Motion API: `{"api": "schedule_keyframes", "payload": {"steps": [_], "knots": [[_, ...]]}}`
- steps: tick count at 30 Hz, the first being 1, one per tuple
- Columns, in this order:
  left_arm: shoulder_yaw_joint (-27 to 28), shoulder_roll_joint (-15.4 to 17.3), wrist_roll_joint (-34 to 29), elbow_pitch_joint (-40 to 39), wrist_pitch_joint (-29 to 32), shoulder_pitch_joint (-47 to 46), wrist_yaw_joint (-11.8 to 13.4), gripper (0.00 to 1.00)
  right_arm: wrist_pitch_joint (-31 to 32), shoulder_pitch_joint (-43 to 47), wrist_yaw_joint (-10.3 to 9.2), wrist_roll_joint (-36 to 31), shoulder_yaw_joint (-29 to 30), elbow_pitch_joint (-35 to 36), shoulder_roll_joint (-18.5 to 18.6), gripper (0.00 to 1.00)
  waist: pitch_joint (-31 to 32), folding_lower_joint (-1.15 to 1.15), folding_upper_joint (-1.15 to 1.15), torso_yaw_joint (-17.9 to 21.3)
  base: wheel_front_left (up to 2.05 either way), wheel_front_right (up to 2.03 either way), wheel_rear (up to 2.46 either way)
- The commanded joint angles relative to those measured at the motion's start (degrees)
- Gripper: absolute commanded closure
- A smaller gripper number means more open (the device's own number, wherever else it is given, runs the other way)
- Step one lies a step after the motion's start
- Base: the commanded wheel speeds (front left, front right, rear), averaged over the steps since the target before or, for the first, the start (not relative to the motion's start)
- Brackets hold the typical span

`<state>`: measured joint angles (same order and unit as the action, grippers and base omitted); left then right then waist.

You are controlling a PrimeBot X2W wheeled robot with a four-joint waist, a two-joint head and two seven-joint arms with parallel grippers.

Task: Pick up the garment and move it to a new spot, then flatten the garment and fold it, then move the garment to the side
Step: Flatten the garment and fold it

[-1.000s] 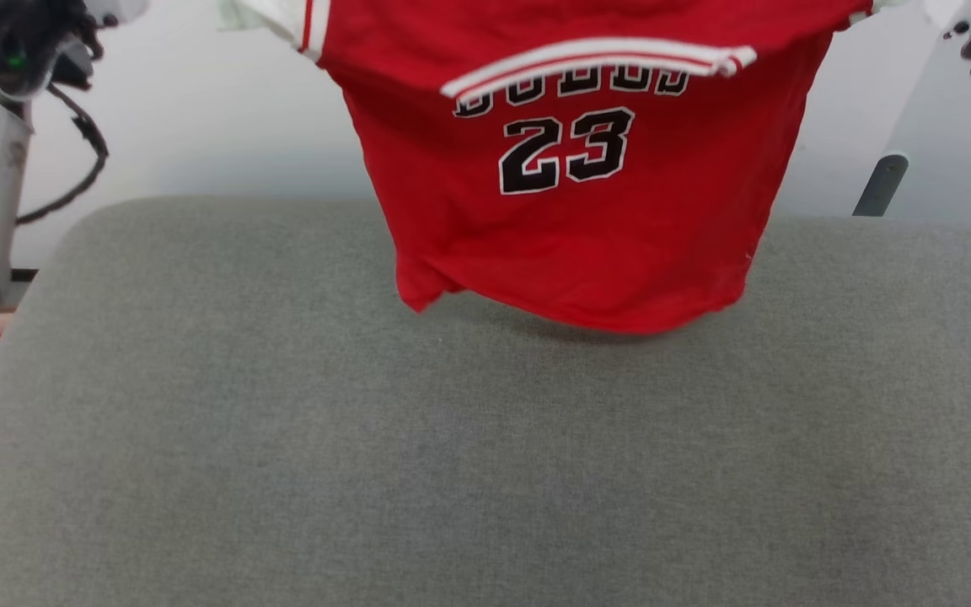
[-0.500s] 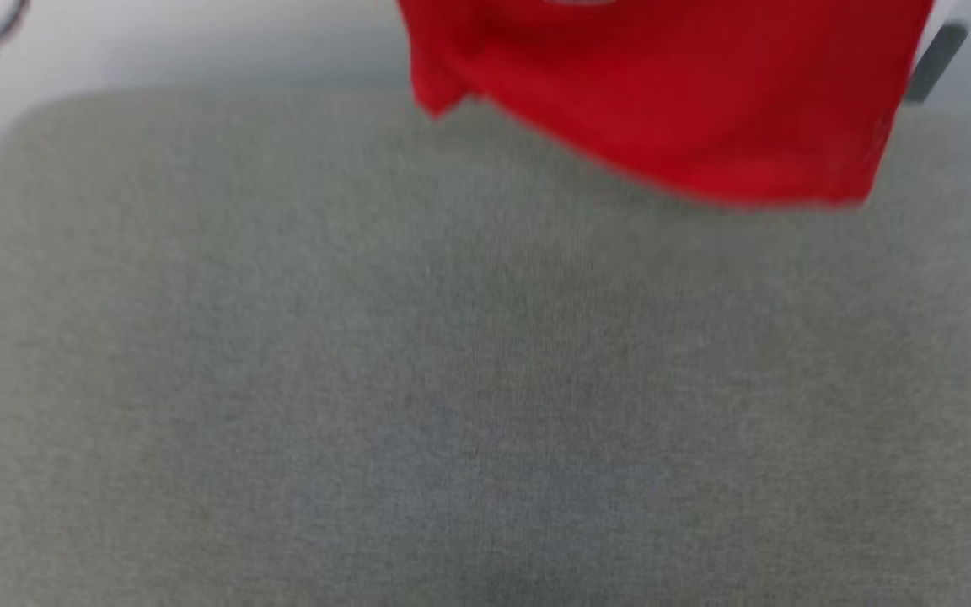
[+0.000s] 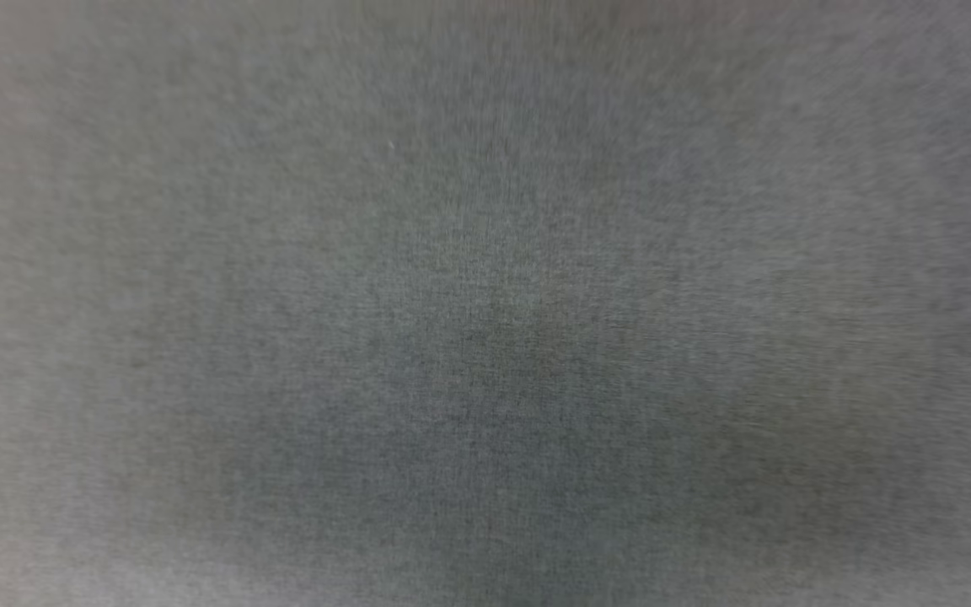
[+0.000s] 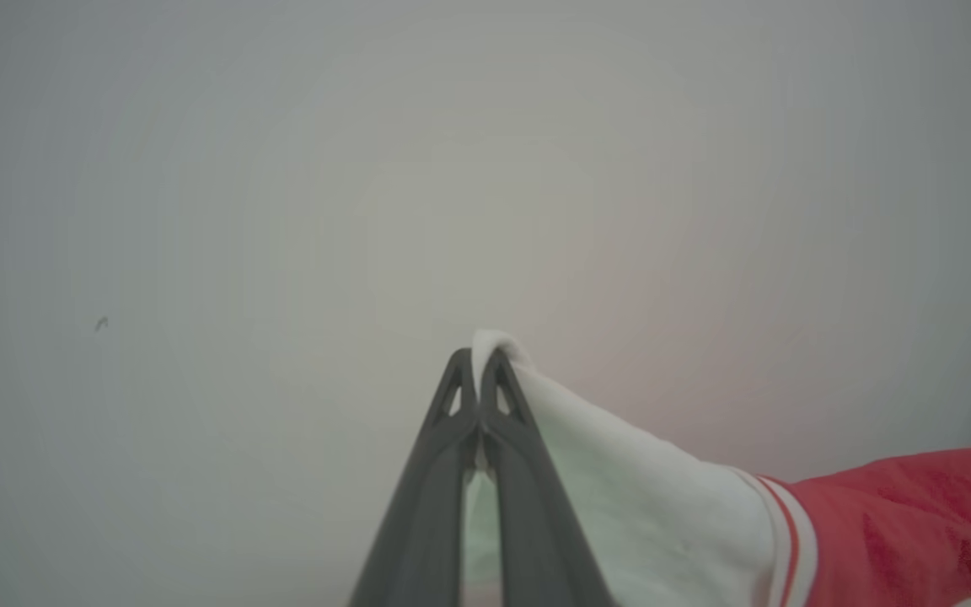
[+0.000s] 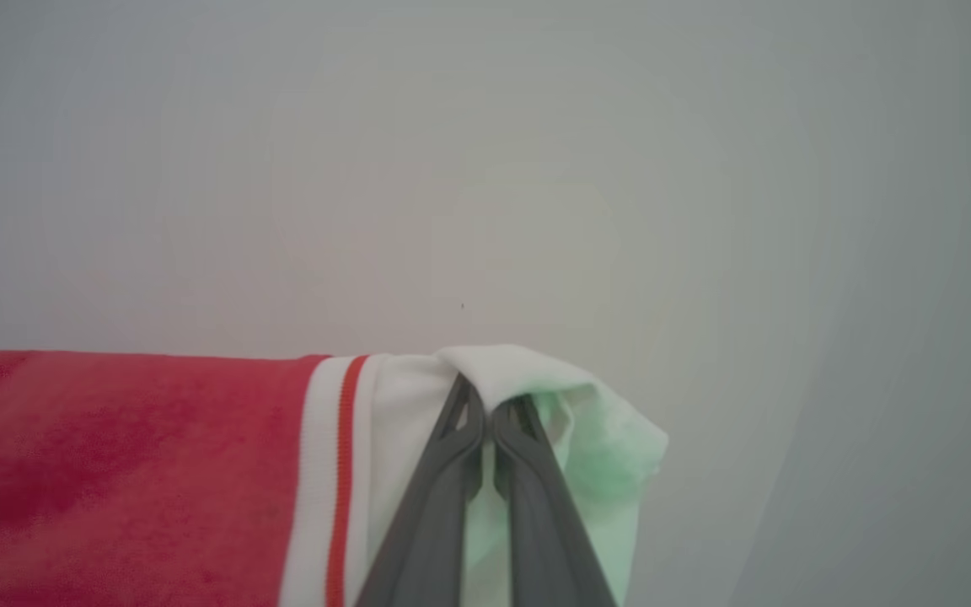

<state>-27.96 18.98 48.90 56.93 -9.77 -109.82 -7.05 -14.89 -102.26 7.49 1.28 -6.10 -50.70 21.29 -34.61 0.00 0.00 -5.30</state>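
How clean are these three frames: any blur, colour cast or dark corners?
Head view: the grey cloth surface is smeared by motion blur, with a dim patch low in the middle. Left wrist view: the left gripper is sharp, the shirt softer, corners darkened. Right wrist view: the right gripper is sharp; the shirt's white sleeve has a greenish cast.
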Motion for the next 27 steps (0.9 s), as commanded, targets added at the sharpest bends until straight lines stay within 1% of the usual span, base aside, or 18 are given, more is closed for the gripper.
{"api": "schedule_keyframes", "payload": {"steps": [1,6,9,11,14,17,20,23,25,27], "knots": [[-0.1,-0.3,0.0,0.8,-0.5,0.1,-0.1,1.0,-0.3,0.0,0.0,-0.2,0.0,-0.5,-0.3,1.0,-11.8,0.0,0.0,-2.2,0.0,0.0,0.0],[-0.9,-2.1,0.8,5.6,-2.3,4.1,-0.4,1.0,-0.3,3.9,0.0,1.0,-1.0,-3.8,-1.9,1.0,-14.1,0.0,0.0,-3.1,0.0,0.0,0.0],[-2.1,-3.0,0.8,8.6,-1.8,6.7,-0.4,1.0,-0.3,5.7,-0.01,3.1,-0.9,-5.8,-3.3,1.0,-14.0,0.0,0.0,-3.3,0.0,0.0,0.0],[-1.9,-3.5,1.9,10.0,-1.7,8.0,-0.4,1.0,-0.3,6.9,-0.01,4.8,-0.9,-7.4,-4.3,1.0,-13.6,0.0,0.0,-3.5,0.0,0.0,0.0],[-1.6,-4.8,3.9,10.9,0.2,10.0,-0.5,1.0,-0.3,7.4,-0.01,7.6,-2.1,-8.4,-4.4,1.0,-12.8,0.0,0.0,-3.8,0.0,0.0,0.0],[-2.3,-5.5,5.5,10.0,2.7,11.7,-0.5,1.0,0.0,8.0,-0.01,12.1,-3.2,-9.4,-4.1,1.0,-11.2,0.0,0.0,-4.6,0.0,0.0,0.0],[-3.2,-5.2,7.2,8.1,5.3,13.7,-0.5,1.0,2.8,9.8,-0.01,18.6,-5.6,-8.2,-3.7,1.0,-8.7,0.0,0.0,-5.2,0.0,0.0,0.0],[-3.4,-4.1,9.3,6.2,7.6,16.4,-0.5,1.0,6.2,13.1,-0.01,26.2,-7.7,-4.4,-1.5,1.0,-5.3,0.0,0.0,-5.3,0.0,0.0,0.0],[-3.1,-3.3,11.1,4.7,8.9,18.1,-0.5,1.0,9.1,15.9,-0.01,31.5,-8.1,-1.5,0.4,1.0,-2.9,0.0,0.0,-5.4,0.0,0.0,0.0],[-3.3,-1.8,12.1,3.8,10.3,20.2,-0.5,1.0,13.4,19.9,0.0,36.3,-9.3,1.3,1.7,1.0,-0.3,0.0,0.0,-5.2,0.0,0.0,0.0]]}}
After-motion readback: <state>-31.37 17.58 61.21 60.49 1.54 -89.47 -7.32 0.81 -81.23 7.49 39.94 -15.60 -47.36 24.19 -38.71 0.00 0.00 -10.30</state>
